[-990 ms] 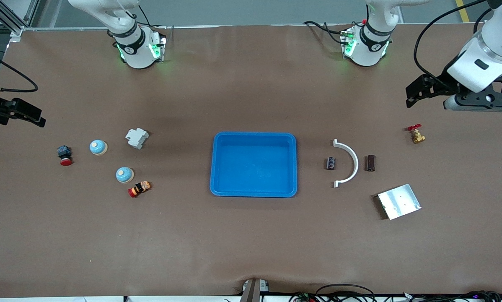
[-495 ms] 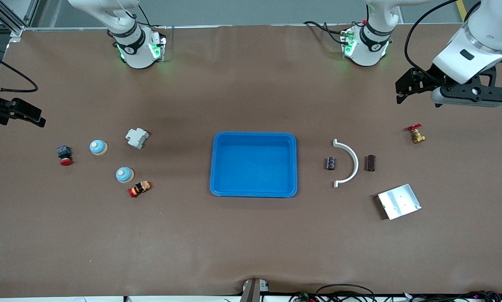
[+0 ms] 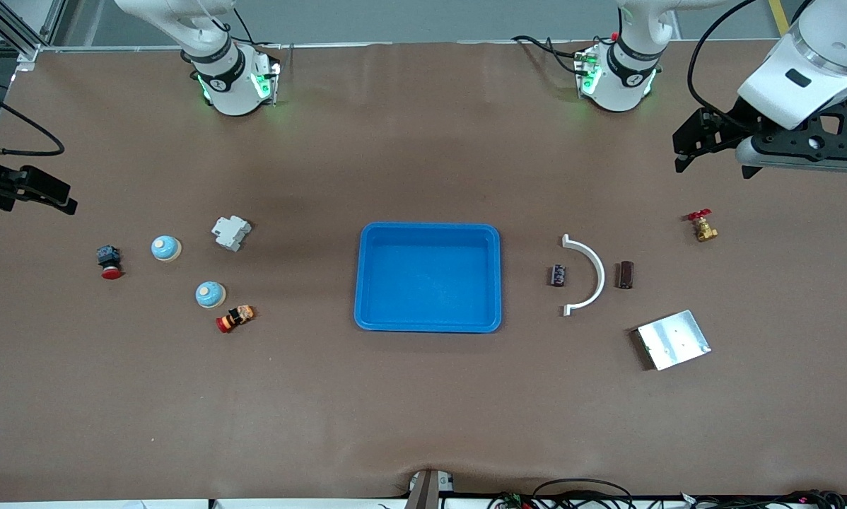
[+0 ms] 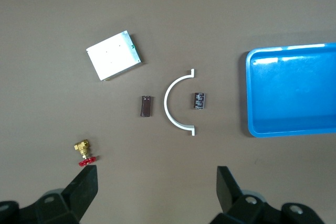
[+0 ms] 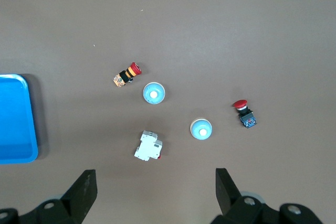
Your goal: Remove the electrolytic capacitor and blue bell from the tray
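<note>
Two blue dome bells [image 3: 165, 248] [image 3: 210, 294] sit toward the right arm's end and also show in the right wrist view [image 5: 201, 129] [image 5: 154, 93]. A dark cylindrical capacitor [image 3: 558, 275] with pale markings lies inside a white arc [image 3: 593, 274], beside the blue tray [image 3: 428, 230]. It also shows in the left wrist view [image 4: 198, 100]. A brown cylinder [image 3: 626, 275] lies just outside the arc. My left gripper [image 3: 684, 147] hangs open and empty high over the table near a brass valve [image 3: 702, 227]. My right gripper [image 3: 59, 195] waits open and empty over the table's end.
A white breaker [image 3: 231, 232], a red push button [image 3: 109, 261] and an orange-red button [image 3: 235, 318] lie around the bells. A metal plate [image 3: 673, 339] lies nearer the front camera than the brown cylinder.
My left gripper has moved up toward the robot bases and shifted a little sideways. The right arm and the objects have not moved.
</note>
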Robot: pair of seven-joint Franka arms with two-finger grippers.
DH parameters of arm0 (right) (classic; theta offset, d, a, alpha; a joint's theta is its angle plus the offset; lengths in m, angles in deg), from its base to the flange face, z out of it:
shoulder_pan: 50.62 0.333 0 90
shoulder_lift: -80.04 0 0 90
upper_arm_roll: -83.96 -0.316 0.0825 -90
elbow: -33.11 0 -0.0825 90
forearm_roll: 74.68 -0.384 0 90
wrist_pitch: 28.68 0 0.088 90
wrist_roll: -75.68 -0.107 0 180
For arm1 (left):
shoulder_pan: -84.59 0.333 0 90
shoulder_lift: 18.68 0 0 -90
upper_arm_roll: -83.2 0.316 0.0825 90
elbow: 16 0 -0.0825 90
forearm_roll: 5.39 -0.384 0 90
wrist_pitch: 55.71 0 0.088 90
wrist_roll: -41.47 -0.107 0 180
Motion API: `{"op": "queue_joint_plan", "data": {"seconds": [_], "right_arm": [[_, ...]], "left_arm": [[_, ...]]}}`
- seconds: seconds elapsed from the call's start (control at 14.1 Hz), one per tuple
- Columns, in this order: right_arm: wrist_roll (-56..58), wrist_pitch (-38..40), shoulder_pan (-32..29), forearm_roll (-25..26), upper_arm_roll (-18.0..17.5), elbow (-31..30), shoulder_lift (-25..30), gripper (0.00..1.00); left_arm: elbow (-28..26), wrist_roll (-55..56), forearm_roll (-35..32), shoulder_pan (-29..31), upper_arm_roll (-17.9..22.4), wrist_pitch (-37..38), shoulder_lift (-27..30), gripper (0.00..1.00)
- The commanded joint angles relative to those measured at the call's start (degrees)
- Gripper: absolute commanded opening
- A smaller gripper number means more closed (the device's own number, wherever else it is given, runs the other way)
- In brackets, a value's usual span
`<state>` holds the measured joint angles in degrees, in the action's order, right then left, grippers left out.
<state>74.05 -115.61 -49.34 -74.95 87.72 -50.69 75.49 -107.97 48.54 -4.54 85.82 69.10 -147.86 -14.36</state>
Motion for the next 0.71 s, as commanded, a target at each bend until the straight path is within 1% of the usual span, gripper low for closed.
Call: {"op": "queue_joint_plan", "data": {"seconds": [0.0, 0.64], "right_arm": [[0.84, 0.27, -1.01, -0.87, -0.60, 0.57, -0.19, 1.00], [0.75, 0.01, -1.01, -0.96, -0.60, 0.57, -0.28, 1.00]], "left_arm": [[0.92, 1.45, -1.29, 0.35, -0.40, 1.27, 0.16, 1.00], [1.01, -0.04, -1.37, 0.62, 0.39, 1.27, 0.07, 1.00]]}}
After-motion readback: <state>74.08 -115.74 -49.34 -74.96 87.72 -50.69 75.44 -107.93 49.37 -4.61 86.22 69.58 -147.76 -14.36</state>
